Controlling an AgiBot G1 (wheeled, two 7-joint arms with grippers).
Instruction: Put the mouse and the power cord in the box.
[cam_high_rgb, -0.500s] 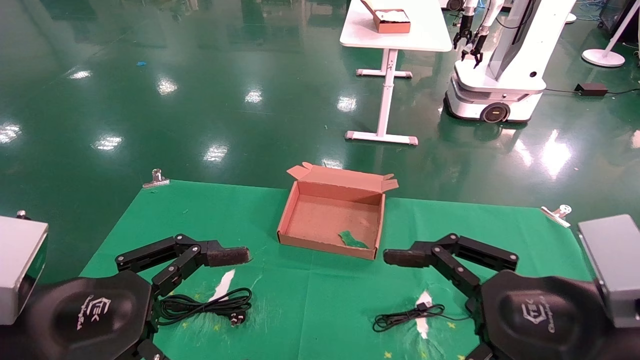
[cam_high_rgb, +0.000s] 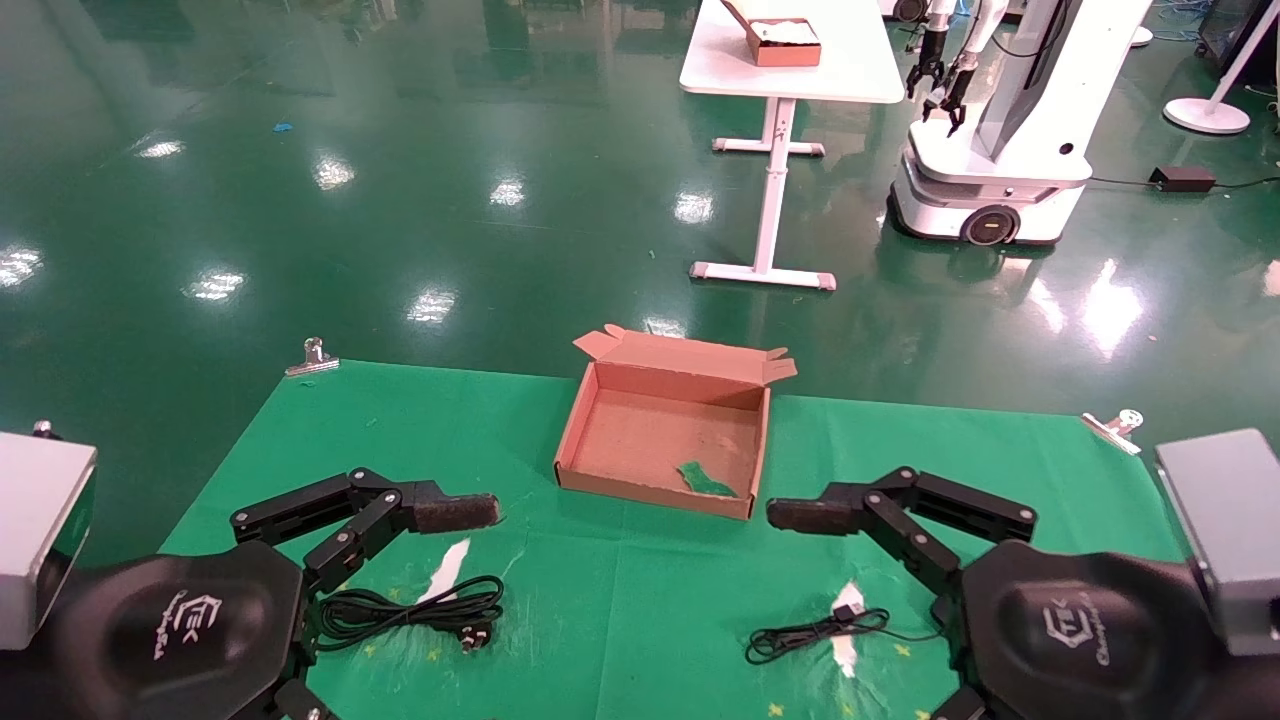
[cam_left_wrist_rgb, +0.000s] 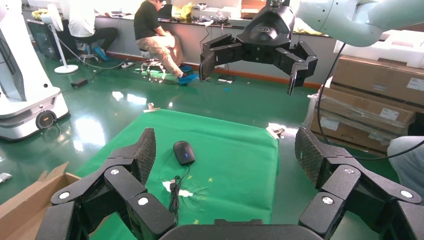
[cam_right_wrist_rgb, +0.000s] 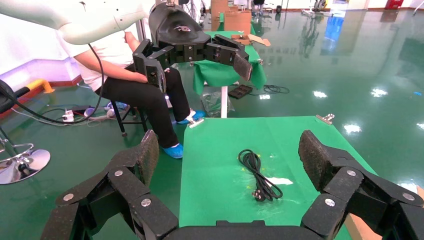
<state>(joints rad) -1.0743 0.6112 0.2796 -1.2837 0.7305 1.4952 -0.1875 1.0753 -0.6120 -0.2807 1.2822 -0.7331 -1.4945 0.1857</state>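
Mouse (cam_left_wrist_rgb: 183, 152) and power cord (cam_high_rgb: 410, 608) both lie on the green-covered desk (cam_high_rgb: 620, 620), neither in the box (cam_high_rgb: 662, 440). The left gripper (cam_high_rgb: 470, 512) hovers over the desk's left part with its jaws spread wide and nothing between them; the power cord lies in a loose coil just below and nearer the robot than those jaws, its pronged plug (cam_high_rgb: 476, 635) at the coil's end. The right gripper (cam_high_rgb: 800, 516) hovers over the right part, jaws likewise released and empty. In the head view the mouse body is hidden behind this gripper; only its thin cable (cam_high_rgb: 815, 632) shows, bunched on the cloth below the jaws. The left wrist view shows the mouse resting flat on the cloth, under the right gripper, cable trailing from it.

The box sits open between the two sets of jaws and a little beyond them, flap lid standing up at its far edge, with a scrap of green (cam_high_rgb: 706, 479) on its floor.

The desk's green cloth has white torn patches (cam_high_rgb: 448, 568) and small yellow marks, and is held by metal clips (cam_high_rgb: 312, 358) at its far corners. Around it spreads a glossy green floor (cam_high_rgb: 400, 180) with light reflections. Farther off stand a white table (cam_high_rgb: 800, 60) carrying a smaller brown box (cam_high_rgb: 780, 40), and another white wheeled robot (cam_high_rgb: 1000, 150). The wrist views show seated people (cam_left_wrist_rgb: 155, 30) and stacked cartons (cam_left_wrist_rgb: 370, 95).
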